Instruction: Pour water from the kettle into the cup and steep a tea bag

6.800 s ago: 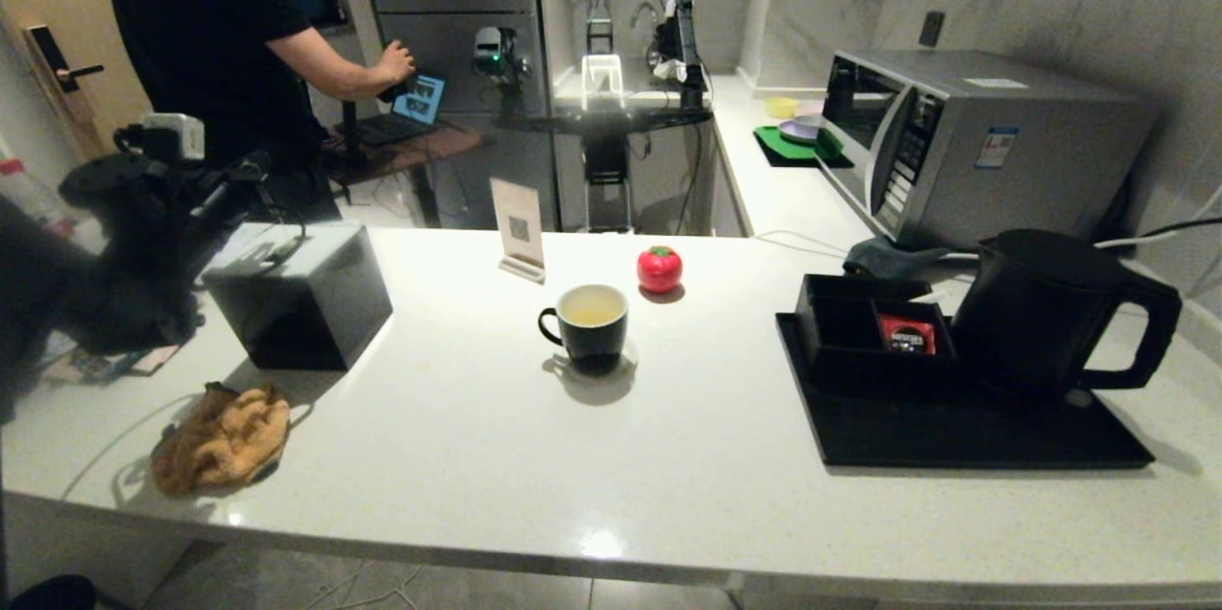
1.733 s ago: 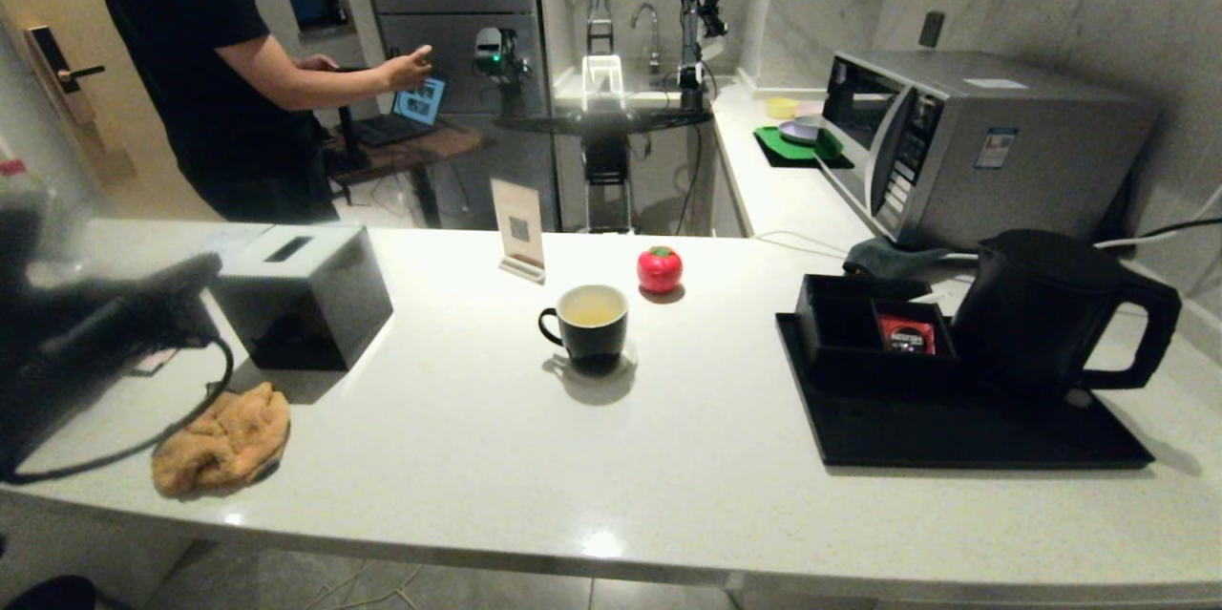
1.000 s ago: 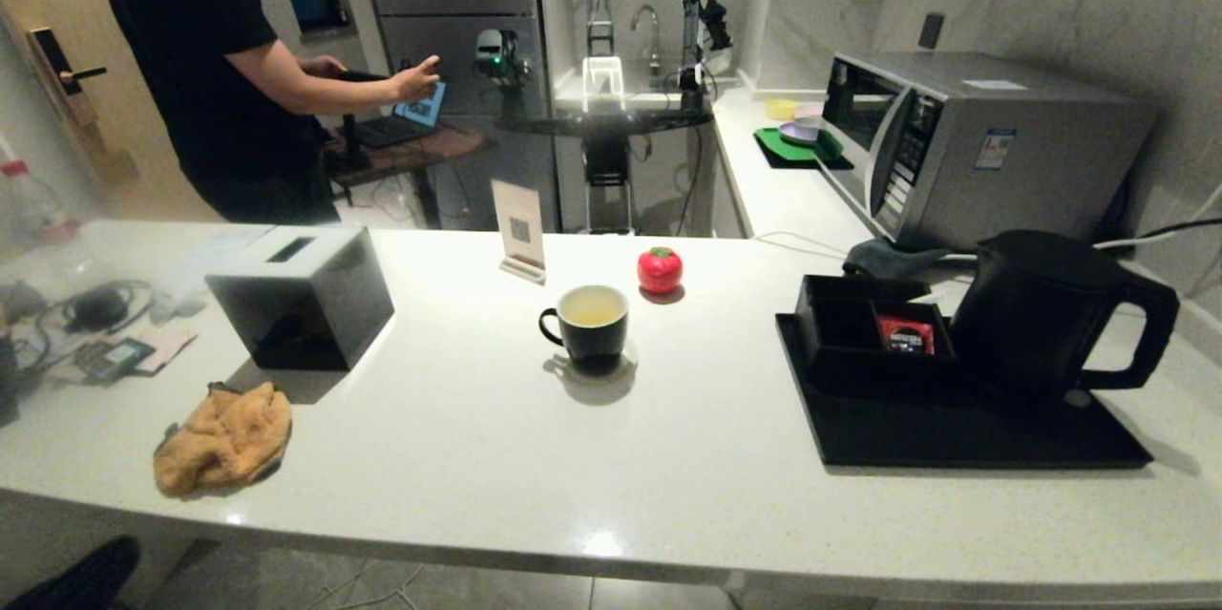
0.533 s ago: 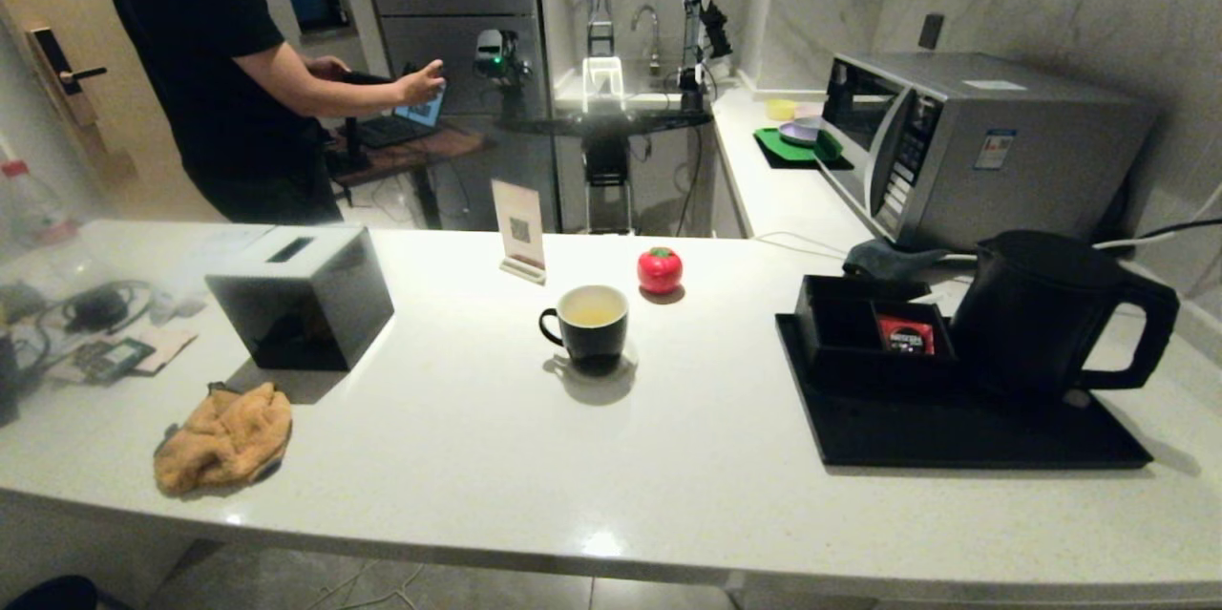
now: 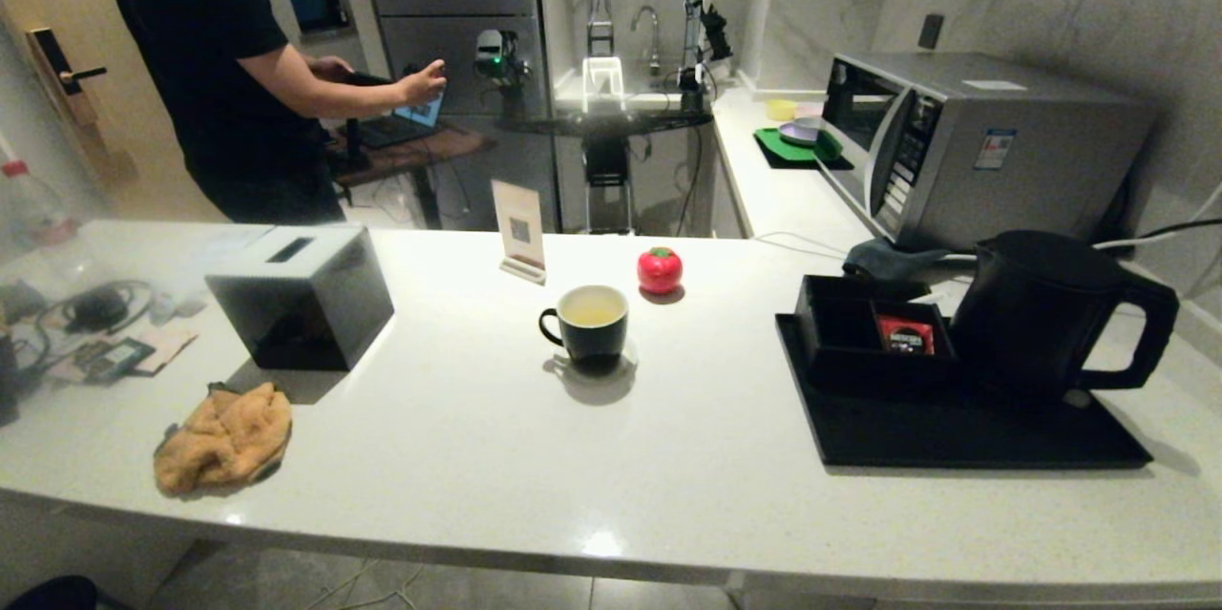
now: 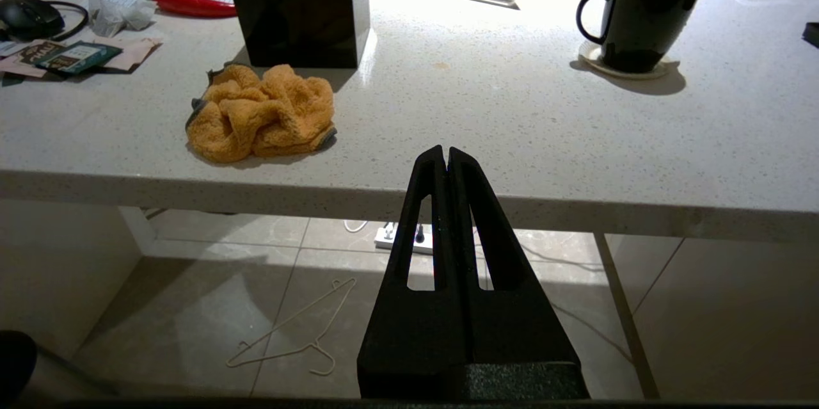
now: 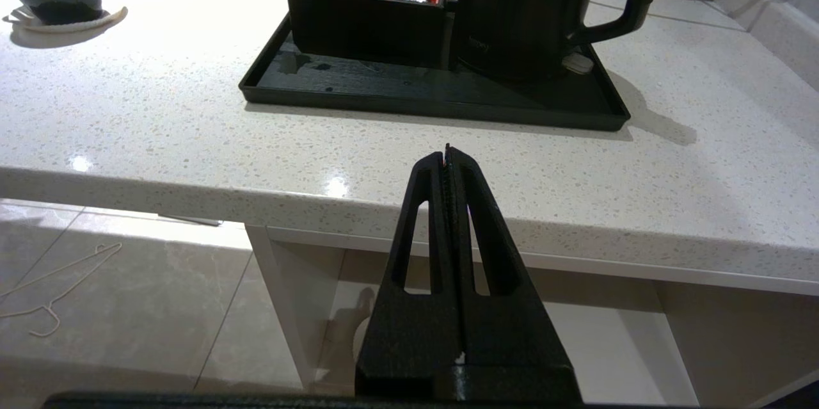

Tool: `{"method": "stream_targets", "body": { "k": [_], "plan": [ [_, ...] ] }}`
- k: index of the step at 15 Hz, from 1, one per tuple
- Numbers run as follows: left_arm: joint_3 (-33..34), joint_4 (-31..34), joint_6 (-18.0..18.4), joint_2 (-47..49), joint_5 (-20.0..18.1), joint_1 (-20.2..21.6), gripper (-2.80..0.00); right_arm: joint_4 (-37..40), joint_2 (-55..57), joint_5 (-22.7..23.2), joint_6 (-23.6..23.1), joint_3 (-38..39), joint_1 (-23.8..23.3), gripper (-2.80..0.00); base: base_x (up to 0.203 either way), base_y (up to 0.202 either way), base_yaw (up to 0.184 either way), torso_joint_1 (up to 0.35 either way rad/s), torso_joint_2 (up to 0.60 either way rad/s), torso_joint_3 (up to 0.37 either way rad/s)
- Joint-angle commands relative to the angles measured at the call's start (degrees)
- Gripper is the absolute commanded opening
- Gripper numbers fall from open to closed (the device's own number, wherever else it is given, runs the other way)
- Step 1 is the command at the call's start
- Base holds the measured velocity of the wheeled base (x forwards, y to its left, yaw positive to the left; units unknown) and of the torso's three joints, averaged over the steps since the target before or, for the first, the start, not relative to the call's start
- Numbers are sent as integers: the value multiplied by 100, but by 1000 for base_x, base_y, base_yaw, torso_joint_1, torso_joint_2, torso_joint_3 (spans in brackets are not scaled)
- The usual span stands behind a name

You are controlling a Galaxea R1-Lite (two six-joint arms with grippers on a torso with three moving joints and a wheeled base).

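You see cup (image 5: 591, 323) mid-surface (image 5: 477, 457) holding water (image 5: 592, 306). Kettle (image 5: 1050, 314) sits upright on tray (image 5: 955, 443). Left gripper (image 6: 446, 159) and right gripper (image 7: 447, 156) pressed together below surface edge: parked, pour apparently done.

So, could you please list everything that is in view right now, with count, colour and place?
kettle: 1, black, right on tray
tray: 1, black, counter right
compartment box: 1, black, on tray, red packet inside
cup: 1, black, counter centre, holds yellowish water
tomato-shaped object: 1, red, behind cup
sign card: 1, pale, behind cup
tissue box: 1, black, left
cloth: 1, orange, front left
microwave: 1, silver, right rear
person: 1, black shirt, rear left
left claw: shut, below counter edge
right claw: shut, below counter edge
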Motion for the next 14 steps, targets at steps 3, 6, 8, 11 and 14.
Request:
{"method": "stream_targets", "body": {
  "k": [3,6,8,11,14],
  "plan": [
    [1,4,-3,5,-1,1,-280,-6,7,0,-9,0,0,-280,0,0,0,0,0,0],
    [1,-4,-3,5,-1,1,-280,-6,7,0,8,-8,0,-280,0,0,0,0,0,0],
    [1,-4,-3,5,-1,1,-280,3,7,-1,26,-8,0,-280,0,0,0,0,0,0],
    [1,-4,-3,5,4,1,-280,2,7,0,225,-8,0,-280,0,0,0,0,0,0],
    [1,-4,-3,5,0,1,-280,2,7,0,245,-8,0,-280,0,0,0,0,0,0]
  ]
}}
